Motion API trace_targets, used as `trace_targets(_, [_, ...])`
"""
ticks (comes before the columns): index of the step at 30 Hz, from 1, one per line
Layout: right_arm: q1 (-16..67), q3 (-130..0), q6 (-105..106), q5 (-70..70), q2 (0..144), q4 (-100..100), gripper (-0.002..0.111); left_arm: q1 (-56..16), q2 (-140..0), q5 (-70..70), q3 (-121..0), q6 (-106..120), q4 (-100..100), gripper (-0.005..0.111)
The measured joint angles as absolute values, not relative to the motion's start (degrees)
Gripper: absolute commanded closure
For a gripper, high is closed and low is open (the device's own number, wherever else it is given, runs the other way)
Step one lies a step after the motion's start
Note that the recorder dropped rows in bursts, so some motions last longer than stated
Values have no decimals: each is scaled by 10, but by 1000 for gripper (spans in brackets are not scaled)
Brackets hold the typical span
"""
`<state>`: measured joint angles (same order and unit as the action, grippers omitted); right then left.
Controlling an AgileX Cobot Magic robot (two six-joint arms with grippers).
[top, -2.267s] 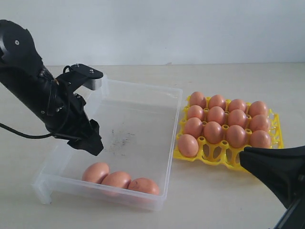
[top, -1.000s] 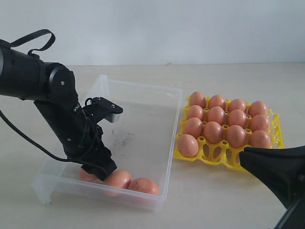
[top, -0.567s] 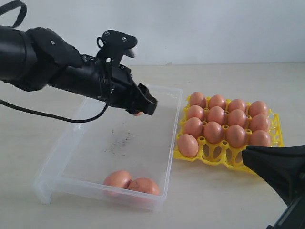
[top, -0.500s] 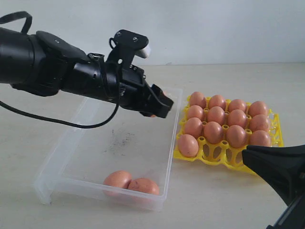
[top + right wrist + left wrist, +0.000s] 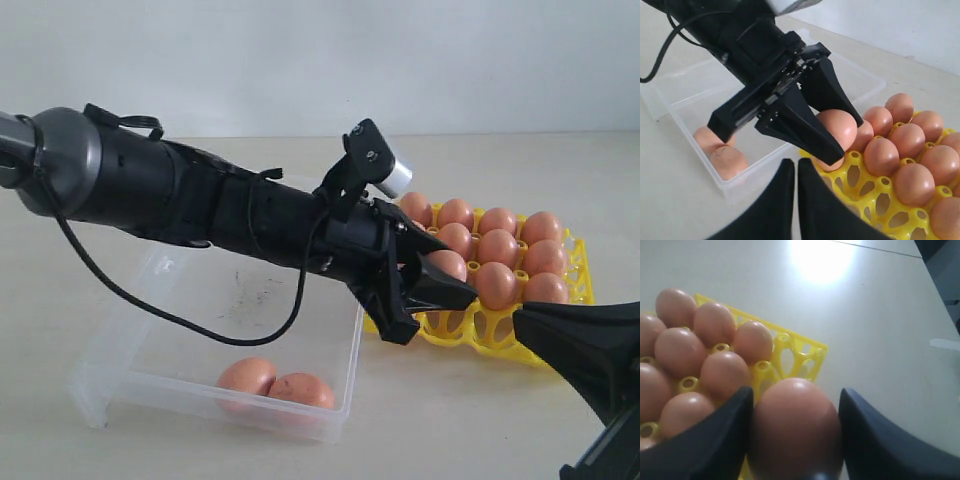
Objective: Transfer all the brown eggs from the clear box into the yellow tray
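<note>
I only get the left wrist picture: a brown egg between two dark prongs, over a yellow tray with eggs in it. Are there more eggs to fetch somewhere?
Observer: Yes. Two brown eggs lie in the clear box, against the wall nearest the exterior camera.
Operator: What is the other arm doing?
Observer: The right pincer is shut on nothing and hangs beside the yellow tray.
Operator: Is my egg over the tray or over the box?
Observer: The held egg is past the box's wall, over the tray's side nearest the box.
</note>
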<state>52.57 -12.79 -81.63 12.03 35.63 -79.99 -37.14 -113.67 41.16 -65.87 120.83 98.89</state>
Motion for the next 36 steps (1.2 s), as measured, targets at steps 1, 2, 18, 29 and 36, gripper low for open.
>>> trace_targets(1, [526,-128,-816,120,356,-800,108,-376,-1141,404,-667,1212,989,103])
trace_targets(2, [526,-128,-816,120,356,-800,108,-379,-1145,399,-676,1215,990,103])
trace_targets(18, [526,-128,-816,122,356,-800,108,-383,-1233,394,-802,1217,992,103])
trace_targets(29, [526,-128,-816,121,356,-800,108,-414,-1077,-151,-816,1216,988,103])
trace_targets(36, [526,-128,-816,121,356,-800,108,-461,-1060,-391,-815,1220,971,103])
